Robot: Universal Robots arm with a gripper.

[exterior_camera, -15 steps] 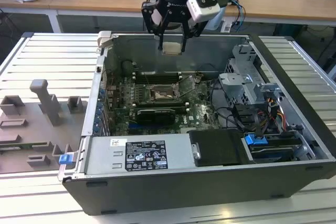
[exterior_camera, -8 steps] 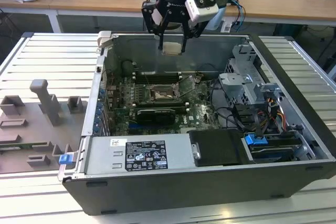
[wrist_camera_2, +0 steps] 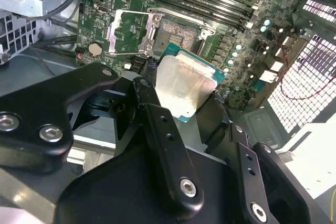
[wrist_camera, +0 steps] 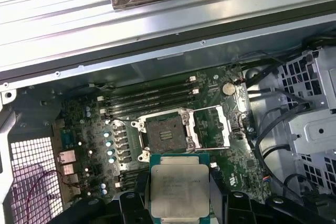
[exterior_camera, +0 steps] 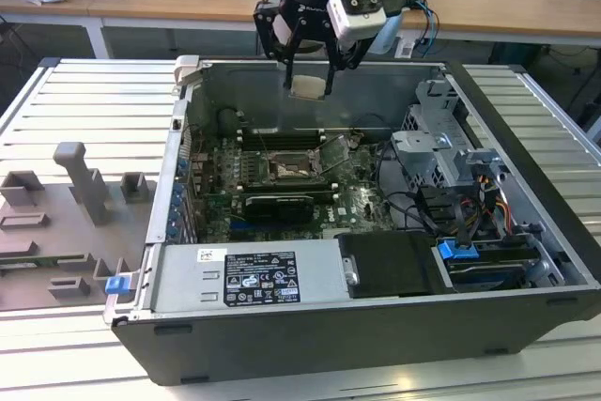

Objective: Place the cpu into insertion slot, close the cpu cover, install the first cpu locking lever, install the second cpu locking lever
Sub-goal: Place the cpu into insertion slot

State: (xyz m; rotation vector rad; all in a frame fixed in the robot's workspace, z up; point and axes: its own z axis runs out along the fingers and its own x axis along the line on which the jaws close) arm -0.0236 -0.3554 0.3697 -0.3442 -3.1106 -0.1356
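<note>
The black gripper (exterior_camera: 308,80) hangs over the motherboard in the grey case (exterior_camera: 235,82), jaws clamped on the flat silver-beige square cpu (wrist_camera: 180,190), level presumably to suit the silver-rimmed insertion slot (wrist_camera: 165,134).

Ribbed metal table (exterior_camera: 75,91) carrying an open computer case (exterior_camera: 310,345).
The case fills the centre and right of the exterior view, standing directly on the table's ribs; a grey moulded fixture tray (exterior_camera: 56,232) lies flat at the exterior view's left, just beside the case.
</note>
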